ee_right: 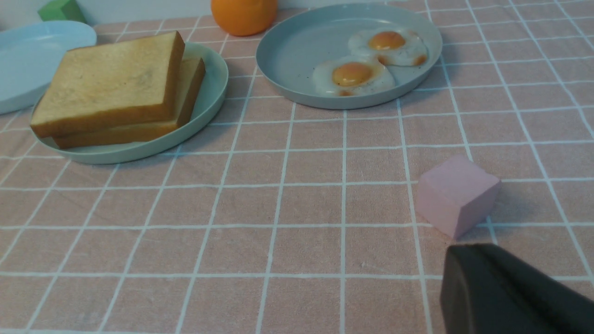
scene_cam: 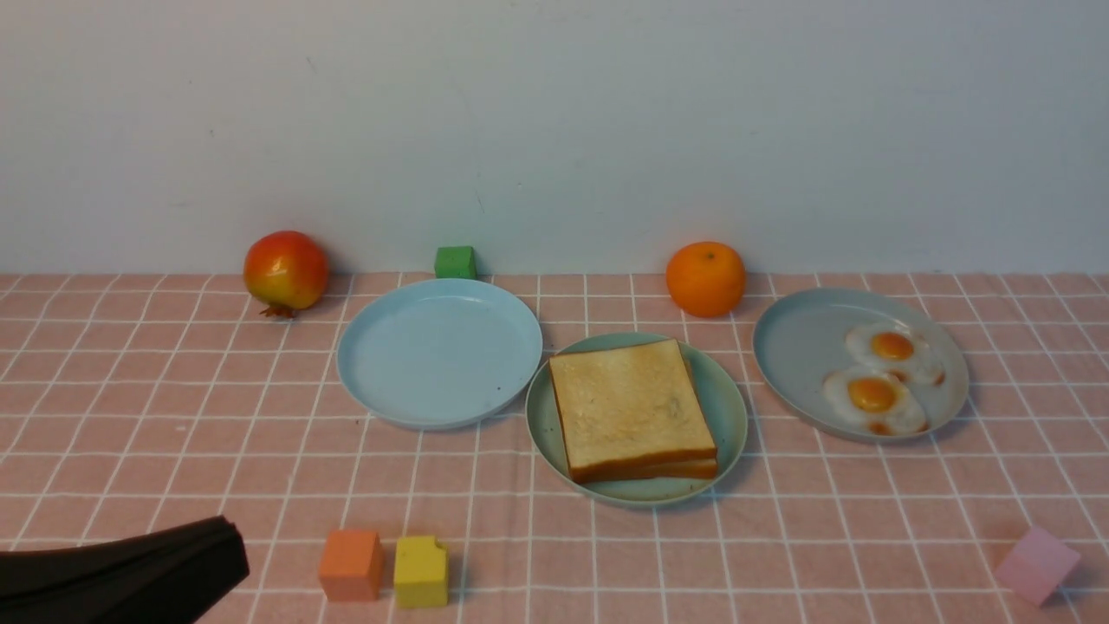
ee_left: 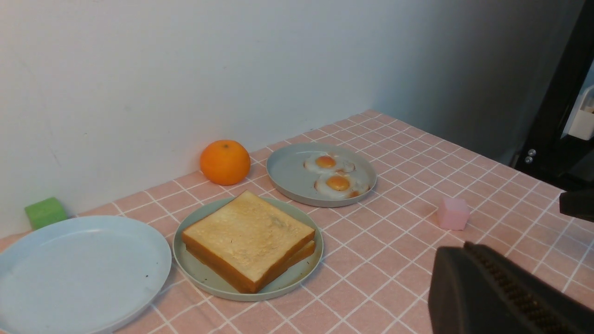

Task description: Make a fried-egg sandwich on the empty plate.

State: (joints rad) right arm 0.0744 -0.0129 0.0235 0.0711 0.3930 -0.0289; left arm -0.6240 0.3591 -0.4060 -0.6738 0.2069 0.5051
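Toast slices (scene_cam: 631,407) are stacked, two high, on the mint-green plate (scene_cam: 728,407) at mid-counter; two fried eggs (scene_cam: 875,394) are kept on the grey plate (scene_cam: 797,347). Neither tool is spread.

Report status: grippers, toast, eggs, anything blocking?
Left gripper, right gripper hold nothing. Two toast slices stacked on green plate; two eggs on grey plate; blue plate bare. Nothing blocks it.
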